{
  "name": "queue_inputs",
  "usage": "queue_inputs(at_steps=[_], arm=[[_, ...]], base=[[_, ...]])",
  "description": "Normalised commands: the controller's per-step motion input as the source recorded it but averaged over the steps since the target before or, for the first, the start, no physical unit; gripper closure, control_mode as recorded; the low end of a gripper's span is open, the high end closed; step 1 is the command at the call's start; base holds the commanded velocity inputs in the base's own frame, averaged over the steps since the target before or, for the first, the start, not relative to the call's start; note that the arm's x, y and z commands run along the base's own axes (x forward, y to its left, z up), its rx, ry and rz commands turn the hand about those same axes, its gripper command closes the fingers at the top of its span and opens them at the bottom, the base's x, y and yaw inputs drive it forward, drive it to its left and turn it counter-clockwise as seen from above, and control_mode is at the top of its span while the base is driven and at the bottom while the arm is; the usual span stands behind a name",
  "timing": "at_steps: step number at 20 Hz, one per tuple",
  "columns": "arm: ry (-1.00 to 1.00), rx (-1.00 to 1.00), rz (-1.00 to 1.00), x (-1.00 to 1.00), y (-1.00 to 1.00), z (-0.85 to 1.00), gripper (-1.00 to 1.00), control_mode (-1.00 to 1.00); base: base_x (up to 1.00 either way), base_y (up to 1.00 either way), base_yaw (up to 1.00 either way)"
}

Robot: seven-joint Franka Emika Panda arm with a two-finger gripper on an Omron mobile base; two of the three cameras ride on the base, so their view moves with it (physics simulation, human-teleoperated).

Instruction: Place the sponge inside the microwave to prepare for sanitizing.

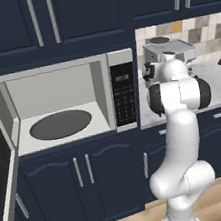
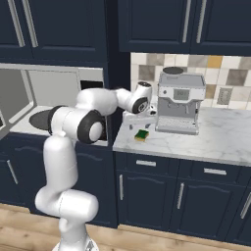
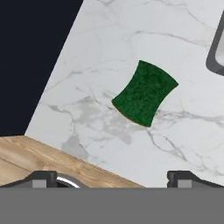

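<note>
Claw (image 3: 112, 178) spread wide, empty, above sponge (image 3: 145, 93).

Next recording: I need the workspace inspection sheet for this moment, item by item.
Surface: marble counter, sponge and coffee machine on it.
Job's things: sponge lies flat on the counter, green side up, near the front edge, in front of the coffee machine and to its left; microwave stands with its door swung open, dark turntable bare.
Clutter: grey coffee machine at the back of the counter.
Grippers: tool open, above the sponge, not touching it.
Cables: nothing seen.
Surroundings: navy cabinets above and below, tiled backsplash, wooden floor.
</note>
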Motion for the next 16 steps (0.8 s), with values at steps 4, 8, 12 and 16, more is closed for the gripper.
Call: queue_inputs(at_steps=[4,8,12,16], arm=[[0.01,0.0,0.0,0.28,-0.04,-0.05,-1.0,-1.0],[0.0,0.0,0.0,0.09,-0.03,-0.15,-1.0,-1.0],[0.0,0.0,0.0,0.05,0.0,-0.19,-1.0,-1.0],[0.0,0.0,-0.01,0.06,0.0,-0.26,-1.0,-1.0]], base=[[0.0,0.0,0.0],[0.0,0.0,0.0],[0.0,0.0,0.0],[0.0,0.0,0.0]])
